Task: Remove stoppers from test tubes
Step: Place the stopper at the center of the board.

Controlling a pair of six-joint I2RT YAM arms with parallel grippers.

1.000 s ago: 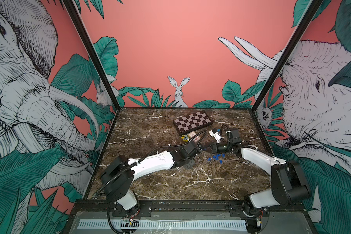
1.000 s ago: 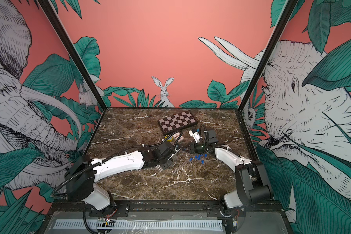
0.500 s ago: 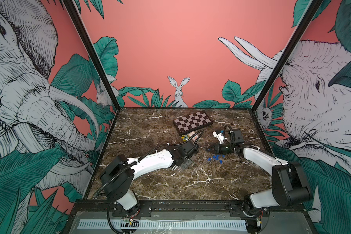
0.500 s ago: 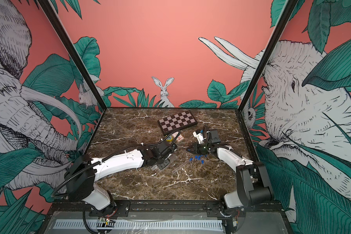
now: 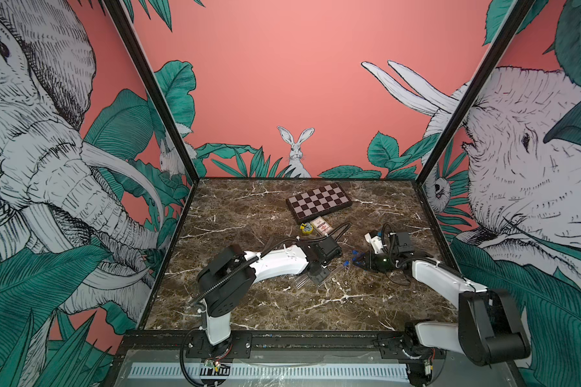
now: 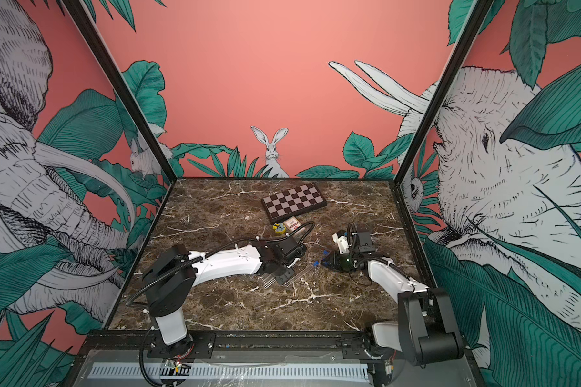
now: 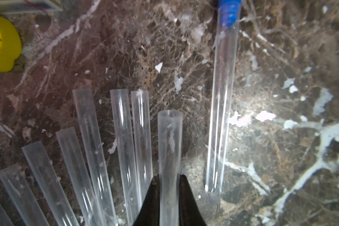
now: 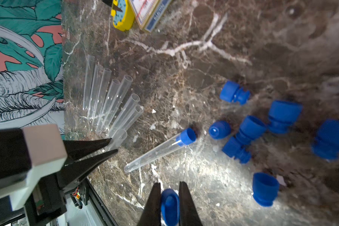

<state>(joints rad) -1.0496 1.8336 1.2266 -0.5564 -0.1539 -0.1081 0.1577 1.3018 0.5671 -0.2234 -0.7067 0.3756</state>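
In the left wrist view my left gripper (image 7: 169,177) is shut on a clear test tube (image 7: 169,140) whose mouth is open, with no stopper in it. Beside it several open test tubes (image 7: 98,146) lie fanned on the marble. One more tube (image 7: 222,97) lies apart with a blue stopper (image 7: 229,11) in its mouth. My right gripper (image 8: 169,185) is shut on a blue stopper (image 8: 169,205). Several loose stoppers (image 8: 250,129) lie scattered just beyond it. In both top views the grippers (image 5: 317,276) (image 5: 354,263) sit mid-table, a short gap apart.
A chessboard (image 5: 319,201) lies toward the back of the marble table (image 5: 249,214). In front of it sit a round yellow object (image 5: 305,228) and a small card box (image 5: 321,225). The enclosure walls stand on three sides.
The left gripper has edged to the right with its tube. The right gripper has shifted slightly toward the front right with the stopper. The two now stand further apart.
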